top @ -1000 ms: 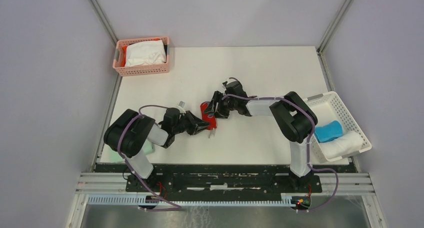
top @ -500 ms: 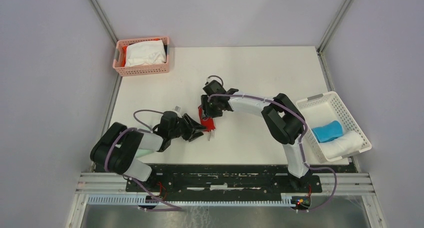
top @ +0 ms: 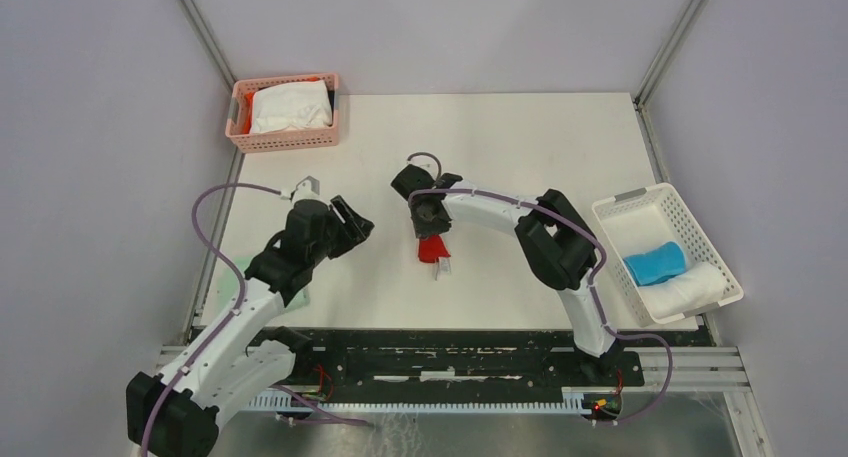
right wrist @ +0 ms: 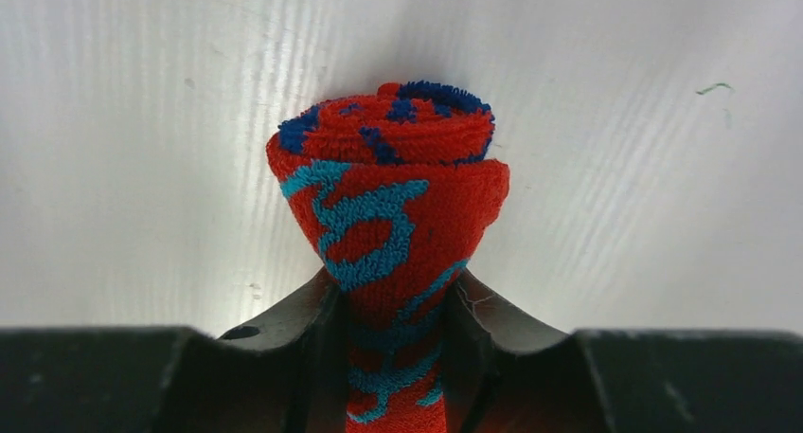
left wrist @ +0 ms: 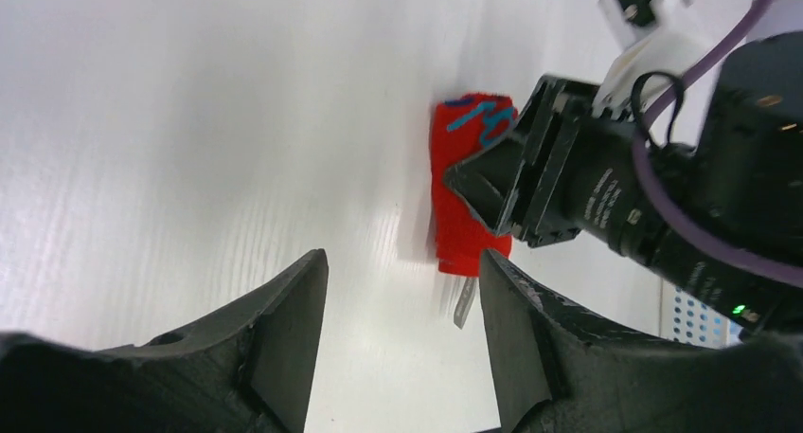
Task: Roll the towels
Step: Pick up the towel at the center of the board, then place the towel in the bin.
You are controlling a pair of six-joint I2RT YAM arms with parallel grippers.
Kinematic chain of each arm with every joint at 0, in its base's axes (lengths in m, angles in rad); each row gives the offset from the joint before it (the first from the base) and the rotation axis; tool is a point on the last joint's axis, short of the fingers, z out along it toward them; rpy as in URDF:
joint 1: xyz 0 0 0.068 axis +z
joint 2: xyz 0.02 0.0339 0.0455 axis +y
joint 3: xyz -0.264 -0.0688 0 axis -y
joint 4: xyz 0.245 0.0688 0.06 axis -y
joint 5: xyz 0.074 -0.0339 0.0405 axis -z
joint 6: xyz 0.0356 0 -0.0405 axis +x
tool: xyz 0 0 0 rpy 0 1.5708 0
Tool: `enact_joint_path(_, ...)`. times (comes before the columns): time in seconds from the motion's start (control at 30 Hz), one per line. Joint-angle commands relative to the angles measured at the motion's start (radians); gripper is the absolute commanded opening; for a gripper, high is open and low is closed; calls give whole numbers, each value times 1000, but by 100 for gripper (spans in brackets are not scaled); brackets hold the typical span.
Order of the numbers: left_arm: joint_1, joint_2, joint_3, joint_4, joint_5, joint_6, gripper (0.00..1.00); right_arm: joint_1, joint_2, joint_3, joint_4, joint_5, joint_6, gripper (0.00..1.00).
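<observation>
The red towel [right wrist: 388, 187] with blue blotches is rolled into a tight roll on the white table, its label [top: 441, 267] sticking out at the near end. My right gripper [right wrist: 395, 291] is shut on it, the fingers pinching the roll from both sides; from above it sits at mid-table [top: 430, 222]. My left gripper [left wrist: 402, 262] is open and empty, drawn back to the left of the roll [top: 350, 222]. The turquoise towel [top: 655, 262] and the white towel [top: 685, 289] lie rolled in the white basket [top: 640, 199] on the right.
A pink basket [top: 240, 127] holding a white cloth [top: 290, 107] stands at the far left corner. A pale mint-green cloth [top: 232, 295] lies near the left arm, partly hidden by it. Metal frame posts rise at both back corners.
My left gripper opened, let go of the red towel and pulled back to the left. My right gripper closed on the roll and swung round over it.
</observation>
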Motion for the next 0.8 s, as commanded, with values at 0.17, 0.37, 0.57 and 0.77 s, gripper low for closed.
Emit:
enact_joint_path(0.17,2,92,337,-193,-135,382,68,-184,-185,-189,-136,77,-6,31)
enact_joint_path(0.37,2,111,382,-151,-215,511,69,-406,-469,-291,-117,31,-1,30)
enact_joint_path(0.57,2,99,315,-134,-247,518,69,-716,-718,-380,-86,-17,6,27)
enact_joint_path(0.77,3,101,303,-122,-245,521,69,-1085,-831,-497,65,-203,55,25)
